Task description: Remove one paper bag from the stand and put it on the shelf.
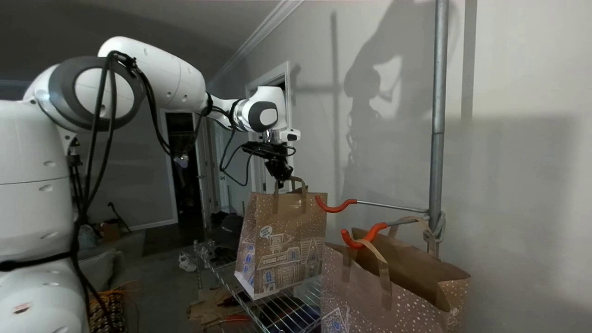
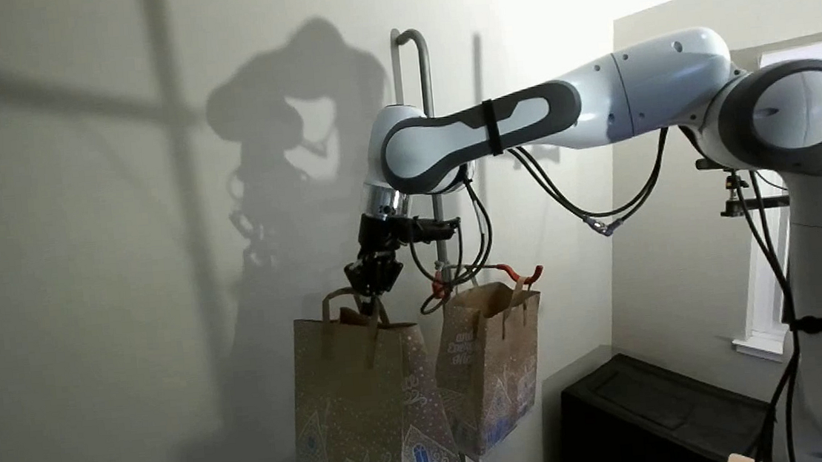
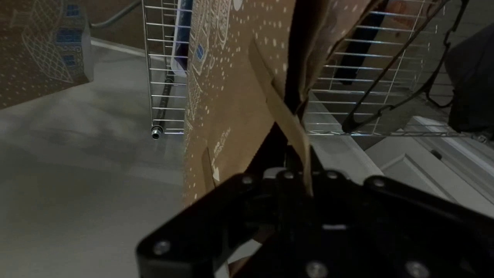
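The paper bag [image 1: 291, 236] is brown with pale and blue house prints. It also shows in an exterior view [image 2: 354, 392] and in the wrist view [image 3: 231, 104]. My gripper [image 1: 282, 181] is above the bag's mouth, shut on one flat brown handle; it also shows in the wrist view [image 3: 299, 170]. The bag is upright over a silver wire shelf [image 1: 303, 306]; I cannot tell whether its base touches the wires. The stand is a grey metal pole [image 1: 438, 115] with orange-red tipped hooks [image 1: 335, 206], apart from the held bag.
A second printed brown bag [image 1: 370, 286] hangs on a stand hook; it also shows in an exterior view [image 2: 493, 358]. Dark items [image 1: 231, 226] lie at the shelf's far end, with more things under the wires. A wall stands close behind. A black chest [image 2: 658, 418] is near the robot base.
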You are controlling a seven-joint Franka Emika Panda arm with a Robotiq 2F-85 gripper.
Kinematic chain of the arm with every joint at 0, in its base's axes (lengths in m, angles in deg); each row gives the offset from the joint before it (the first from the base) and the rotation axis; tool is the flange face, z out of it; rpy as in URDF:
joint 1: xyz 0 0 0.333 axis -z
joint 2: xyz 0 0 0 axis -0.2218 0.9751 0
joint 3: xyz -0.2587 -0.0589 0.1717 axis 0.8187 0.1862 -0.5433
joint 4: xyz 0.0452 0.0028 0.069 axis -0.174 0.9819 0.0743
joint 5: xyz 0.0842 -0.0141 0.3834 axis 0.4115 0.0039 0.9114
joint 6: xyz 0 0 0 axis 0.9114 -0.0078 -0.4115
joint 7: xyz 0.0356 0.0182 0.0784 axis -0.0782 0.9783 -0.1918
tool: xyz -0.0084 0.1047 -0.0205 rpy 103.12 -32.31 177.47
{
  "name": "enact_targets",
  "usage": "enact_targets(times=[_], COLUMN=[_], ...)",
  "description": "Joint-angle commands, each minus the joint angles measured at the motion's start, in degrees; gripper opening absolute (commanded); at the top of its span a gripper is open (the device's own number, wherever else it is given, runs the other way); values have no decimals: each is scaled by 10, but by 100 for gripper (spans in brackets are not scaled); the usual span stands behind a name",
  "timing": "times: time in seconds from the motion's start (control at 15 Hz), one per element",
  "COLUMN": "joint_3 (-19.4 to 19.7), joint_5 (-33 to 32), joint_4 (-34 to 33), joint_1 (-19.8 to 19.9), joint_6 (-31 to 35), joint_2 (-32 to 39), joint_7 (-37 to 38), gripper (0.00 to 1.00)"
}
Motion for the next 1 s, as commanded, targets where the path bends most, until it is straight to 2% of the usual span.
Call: enact_targets(times=[0.0,0.27,0.47,0.53,0.93], joint_3=[3,6,7,9,7], joint_5=[-4,-13,-23,-33,-61], joint_4=[-43,-58,-65,-64,-62], joint_1=[-3,-10,-17,-20,-31], joint_6=[46,89,90,92,81], joint_2=[48,77,88,90,87], joint_7=[42,58,57,59,50], gripper=[4,4,3,23,59])
